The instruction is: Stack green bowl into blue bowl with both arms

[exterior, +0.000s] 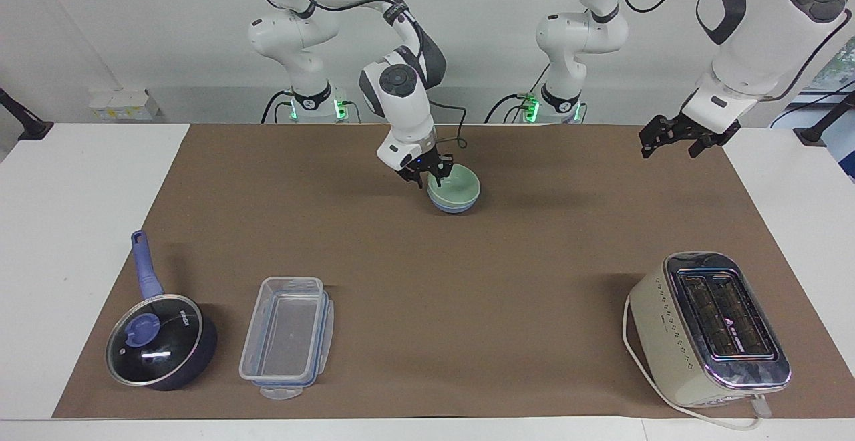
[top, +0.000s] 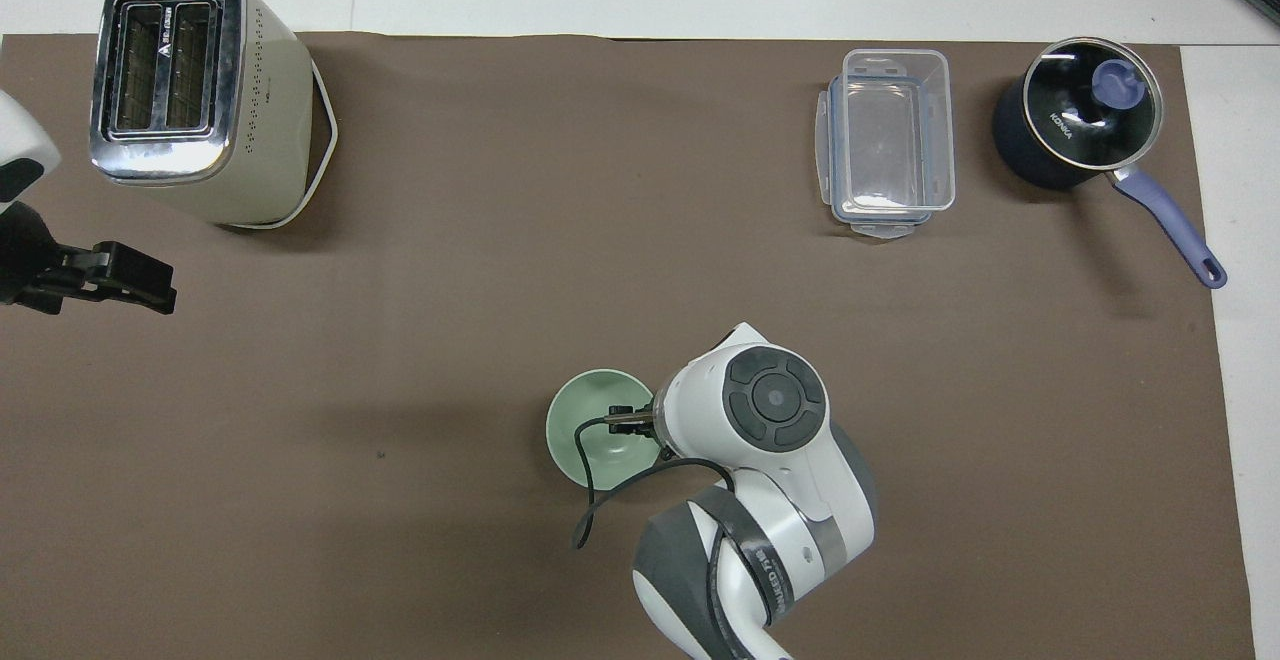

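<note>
The green bowl (exterior: 458, 186) sits nested in the blue bowl (exterior: 454, 208) on the brown mat, near the robots' edge of the table. Only a thin band of the blue bowl shows under it. In the overhead view the green bowl (top: 588, 432) covers the blue one entirely. My right gripper (exterior: 435, 172) is at the green bowl's rim, on the side toward the right arm's end, its fingers parted astride the rim. My left gripper (exterior: 672, 139) (top: 135, 278) waits open in the air over the mat's edge at the left arm's end, holding nothing.
A cream toaster (exterior: 708, 326) stands far from the robots at the left arm's end. A clear plastic container (exterior: 287, 335) and a dark blue lidded saucepan (exterior: 160, 342) lie far from the robots at the right arm's end.
</note>
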